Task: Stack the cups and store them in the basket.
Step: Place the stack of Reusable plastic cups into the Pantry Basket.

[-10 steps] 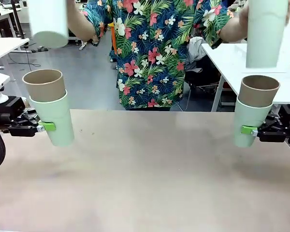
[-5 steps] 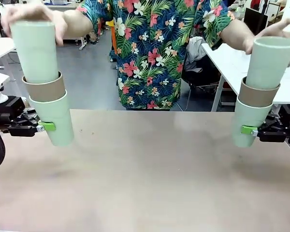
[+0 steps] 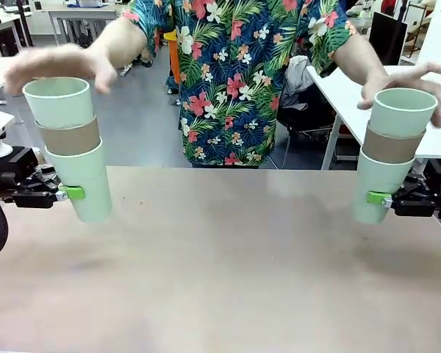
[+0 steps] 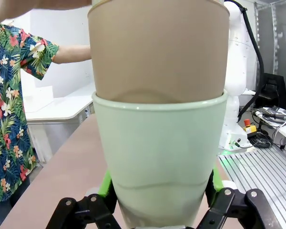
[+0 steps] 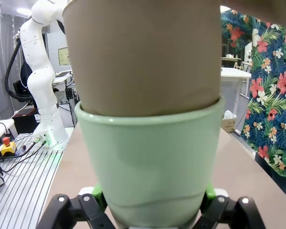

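Observation:
My left gripper (image 3: 72,193) is shut on the bottom mint cup (image 3: 84,184) of a stack held above the table at the left; a tan cup (image 3: 70,137) and a second mint cup (image 3: 57,101) nest inside it. At the right my right gripper (image 3: 378,198) is shut on a like stack: mint cup (image 3: 378,184), tan cup (image 3: 389,145), mint cup (image 3: 402,112) on top. The person's hands (image 3: 48,65) hover just above both stacks, fingers spread. Each wrist view shows a mint cup (image 4: 159,157) (image 5: 148,162) between green pads with a tan cup (image 4: 157,47) (image 5: 143,52) in it. The basket is out of view.
The tan tabletop (image 3: 228,265) stretches between the two stacks. The person in a floral shirt (image 3: 231,81) stands at the far edge. A white table (image 3: 345,88) stands behind at the right, another at the far left.
The person has pushed the top mint cups down into both stacks and is lifting the hands off them. Neither gripper has moved.

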Available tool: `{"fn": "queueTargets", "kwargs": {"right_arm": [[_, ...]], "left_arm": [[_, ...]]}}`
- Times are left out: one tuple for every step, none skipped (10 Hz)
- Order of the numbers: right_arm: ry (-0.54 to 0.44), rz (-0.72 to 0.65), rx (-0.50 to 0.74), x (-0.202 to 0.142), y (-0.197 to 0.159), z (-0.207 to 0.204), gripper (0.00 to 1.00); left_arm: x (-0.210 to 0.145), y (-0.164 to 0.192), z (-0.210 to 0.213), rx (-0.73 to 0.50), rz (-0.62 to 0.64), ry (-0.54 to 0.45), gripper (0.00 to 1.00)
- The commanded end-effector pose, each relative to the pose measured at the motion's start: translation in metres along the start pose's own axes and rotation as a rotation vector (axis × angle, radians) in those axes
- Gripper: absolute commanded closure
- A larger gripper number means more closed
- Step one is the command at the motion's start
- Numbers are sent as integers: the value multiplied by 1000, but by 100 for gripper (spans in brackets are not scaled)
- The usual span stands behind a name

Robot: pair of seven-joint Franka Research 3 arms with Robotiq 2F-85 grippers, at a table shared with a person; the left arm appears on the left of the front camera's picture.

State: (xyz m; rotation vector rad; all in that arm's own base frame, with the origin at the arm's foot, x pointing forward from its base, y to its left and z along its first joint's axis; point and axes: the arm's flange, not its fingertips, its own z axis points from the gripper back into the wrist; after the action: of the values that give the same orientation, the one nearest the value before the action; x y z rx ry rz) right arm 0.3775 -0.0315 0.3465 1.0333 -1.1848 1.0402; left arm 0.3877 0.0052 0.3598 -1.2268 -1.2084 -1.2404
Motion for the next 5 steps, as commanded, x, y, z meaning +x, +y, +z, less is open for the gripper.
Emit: {"fn": "queueTargets", "kwargs": {"right_arm": [[-6,7,-4,3,0,1,15],[-6,7,-4,3,0,1,15],[-6,7,-4,3,0,1,15],[-6,7,-4,3,0,1,15],[-6,7,-4,3,0,1,15]], "left_arm": [[3,0,-1,-4,-8,-4,13],[3,0,-1,-4,-8,-4,13],[3,0,-1,-4,-8,-4,13],[3,0,-1,-4,-8,-4,13],[3,0,-1,-4,-8,-4,13]]}}
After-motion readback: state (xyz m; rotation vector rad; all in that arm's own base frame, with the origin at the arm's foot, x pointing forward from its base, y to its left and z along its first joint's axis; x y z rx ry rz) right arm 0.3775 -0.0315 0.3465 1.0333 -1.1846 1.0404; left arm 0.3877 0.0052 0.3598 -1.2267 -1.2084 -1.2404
